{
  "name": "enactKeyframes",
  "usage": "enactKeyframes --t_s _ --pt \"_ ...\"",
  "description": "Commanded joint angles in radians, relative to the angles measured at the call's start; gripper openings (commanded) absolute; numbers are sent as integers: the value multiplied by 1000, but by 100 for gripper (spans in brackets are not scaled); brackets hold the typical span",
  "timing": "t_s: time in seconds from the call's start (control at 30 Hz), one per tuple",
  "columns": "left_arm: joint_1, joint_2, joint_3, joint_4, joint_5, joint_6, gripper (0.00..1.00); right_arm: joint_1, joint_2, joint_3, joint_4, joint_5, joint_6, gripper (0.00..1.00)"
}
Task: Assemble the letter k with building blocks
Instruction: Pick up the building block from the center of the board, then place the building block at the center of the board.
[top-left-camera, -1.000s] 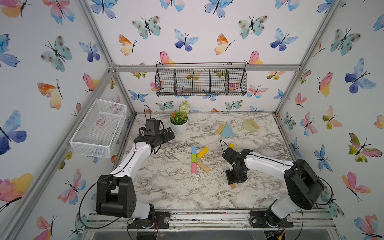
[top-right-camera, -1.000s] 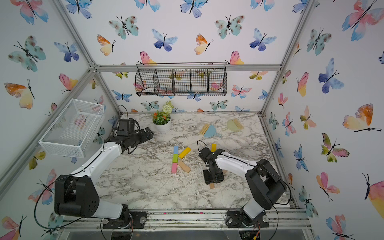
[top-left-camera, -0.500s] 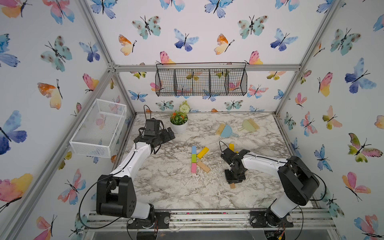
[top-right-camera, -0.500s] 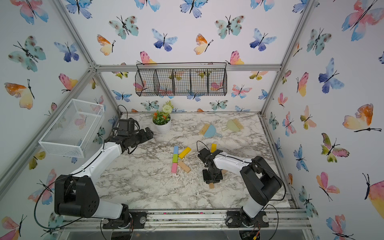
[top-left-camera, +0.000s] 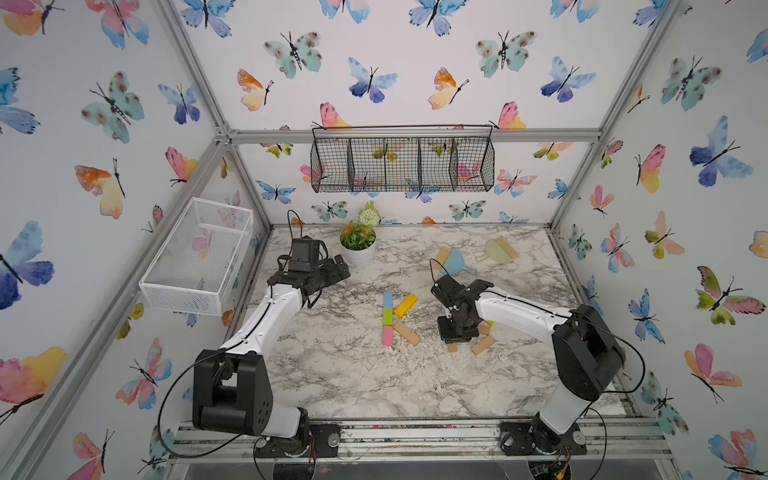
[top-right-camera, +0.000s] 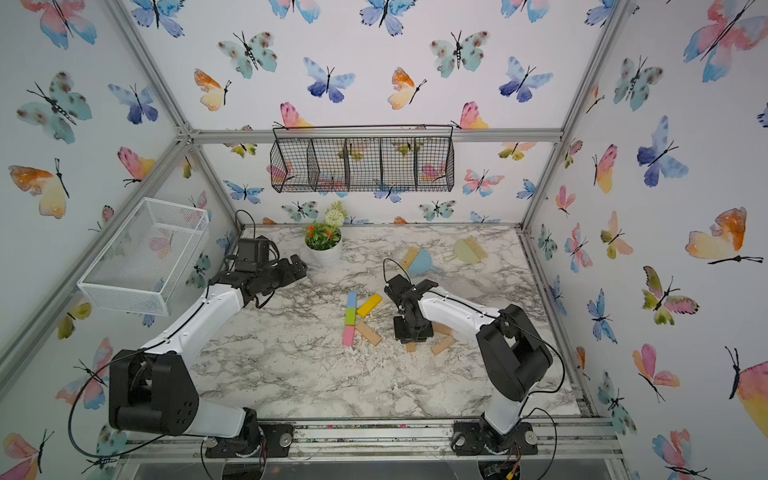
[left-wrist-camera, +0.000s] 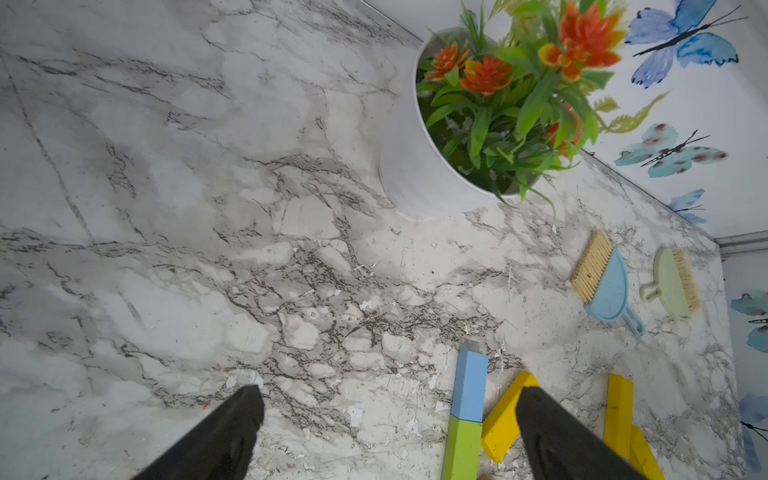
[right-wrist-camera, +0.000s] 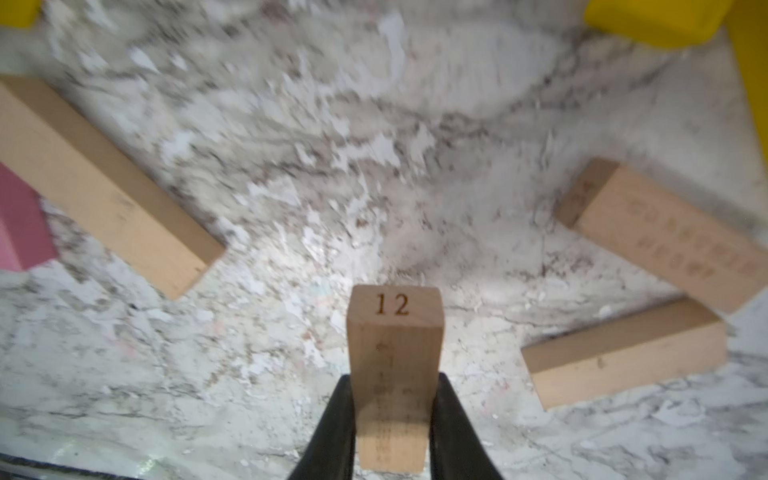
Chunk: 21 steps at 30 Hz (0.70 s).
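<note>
My right gripper (right-wrist-camera: 393, 380) is clamped on the tan block marked 12 (right-wrist-camera: 395, 328), low on the marble table (top-left-camera: 353, 374), between the tan diagonal (right-wrist-camera: 104, 187) and two loose tan blocks (right-wrist-camera: 623, 357). My left gripper (left-wrist-camera: 386, 392) is wide open and empty, near the plant pot (left-wrist-camera: 415, 166).

Blue block (top-left-camera: 387, 300), green block (top-left-camera: 387, 316) and pink block (top-left-camera: 387, 336) lie end to end mid-tabletop. A yellow bar (top-left-camera: 405, 306) and a plain bar (top-left-camera: 407, 333) slant off them. Nearer the right edge, a tan numbered bar (right-wrist-camera: 395, 332), stamped 12, sits clamped in the right tool (right-wrist-camera: 394, 378).
</note>
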Motion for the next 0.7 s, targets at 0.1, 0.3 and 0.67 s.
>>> enactKeyframes --t_s 0.1,0.3,0.67 --pt "-2 -11 -9 -10 18 6 98 -4 153 256 -54 57 -64 25" --pt "-2 -14 -9 -11 17 6 98 -81 323 448 -69 -21 -112 25" --pt "-3 -14 -8 -11 21 6 98 -144 434 528 -65 -79 -150 25"
